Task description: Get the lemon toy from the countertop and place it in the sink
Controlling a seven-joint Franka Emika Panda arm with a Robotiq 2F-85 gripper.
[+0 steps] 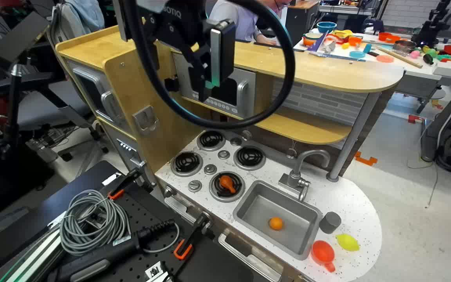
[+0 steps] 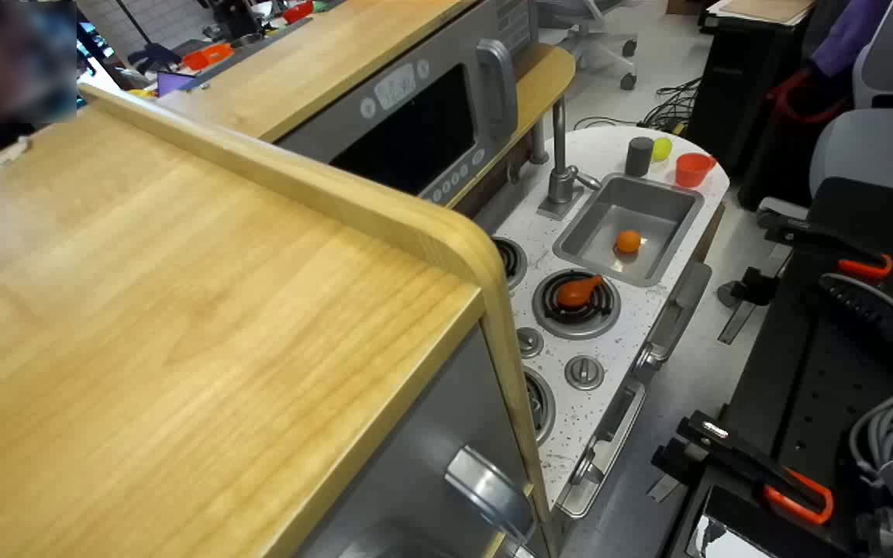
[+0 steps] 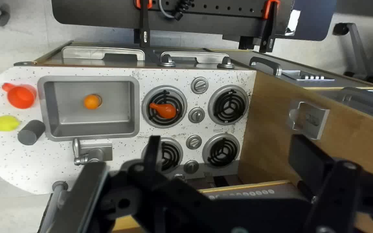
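Lemon toy [image 3: 5, 123] is seen on c'top [image 3: 18, 168], gripper [image 3: 226, 145] spread w/ nil held, pick & placement in sink [image 3: 115, 103] not yet compl.

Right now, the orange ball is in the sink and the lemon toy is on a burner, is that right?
Not quite: it's an orange narrow-necked toy lying on a burner. The wrist view shows the lemon toy on the white countertop, near its rounded end. The orange ball is indeed in the sink.
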